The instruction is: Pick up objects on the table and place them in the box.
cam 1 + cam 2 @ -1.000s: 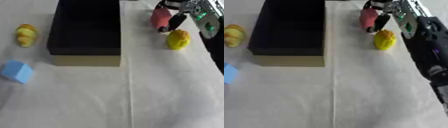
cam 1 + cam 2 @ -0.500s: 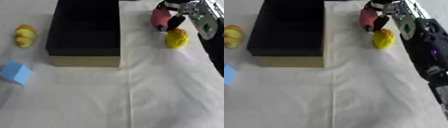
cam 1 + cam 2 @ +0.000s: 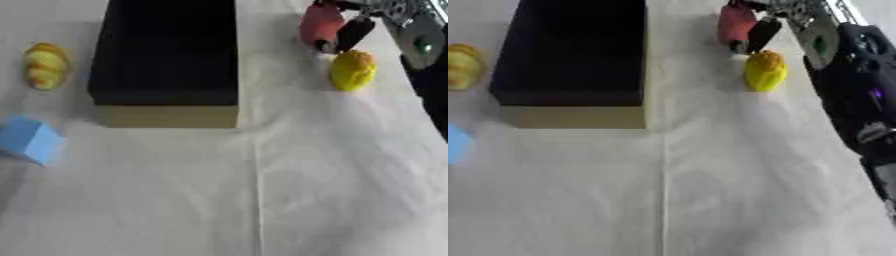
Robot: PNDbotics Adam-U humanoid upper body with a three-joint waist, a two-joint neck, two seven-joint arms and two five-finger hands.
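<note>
A long black box with a tan front wall (image 3: 166,116) lies open at the upper middle of the white cloth. Right of its far end, my right hand (image 3: 815,37) comes in from the upper right corner. Its fingers are curled round a pink-red object (image 3: 320,22), with a dark finger (image 3: 353,33) against the object's right side. Just in front of that hand a yellow lumpy object (image 3: 353,70) stands on the cloth. A ridged yellow-orange object (image 3: 45,65) lies left of the box. A blue cube (image 3: 31,140) sits at the lower left. My left hand does not show.
My dark right forearm (image 3: 859,100) runs down the right edge of the right eye view. The white cloth (image 3: 262,200) has a crease running from the box toward the near edge.
The whole picture has shifted up a little, so the camera has moved. My right hand stays curled on the pink-red object and sits slightly farther back.
</note>
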